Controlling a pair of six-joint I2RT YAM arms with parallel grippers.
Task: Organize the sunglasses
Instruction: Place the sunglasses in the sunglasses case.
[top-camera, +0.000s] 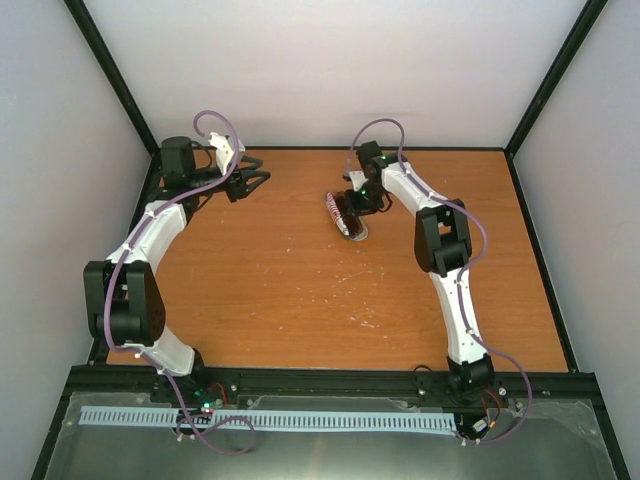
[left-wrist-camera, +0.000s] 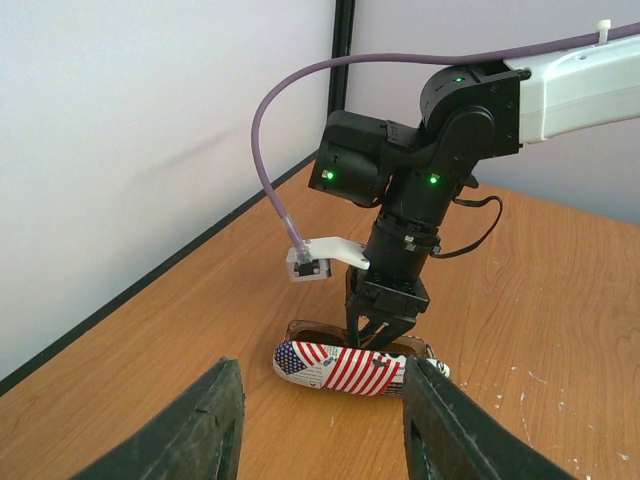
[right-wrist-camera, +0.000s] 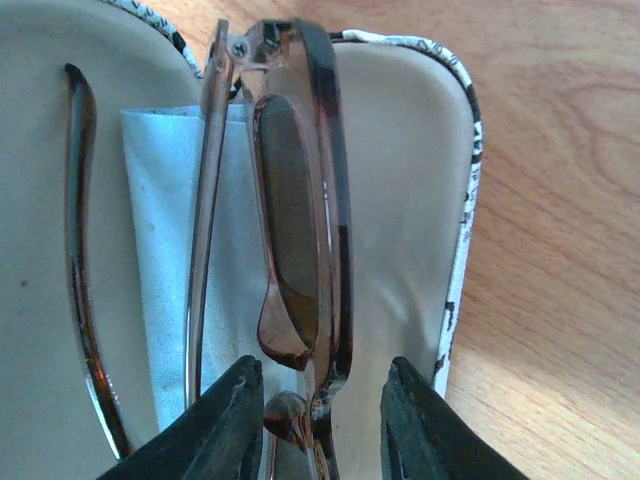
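Here, sunglasses (right-wrist-camera: 300, 200) on edge inside the open case (right-wrist-camera: 410, 150), atop the pale blue cloth (right-wrist-camera: 160, 250), one temple arm splayed aside. Right pincer (right-wrist-camera: 322, 405) straddling the frame, fingers parted, a gap showing on one side, not clamped. Case near the far middle of the worktop (top-camera: 300, 290). Left pincer (left-wrist-camera: 320, 410) apart, holding nothing, facing the case from the far left.

My right gripper's (right-wrist-camera: 322, 380) 2 fingers (right-wrist-camera: 225, 420) are black. The sunglasses (right-wrist-camera: 335, 200) have a reddish-brown frame and dark brown lenses. The cloth (right-wrist-camera: 160, 220) is pale blue. The case (left-wrist-camera: 335, 368) is cream inside and red, white and blue stars-and-stripes outside. The table (top-camera: 280, 290) is orange-brown wood grain.
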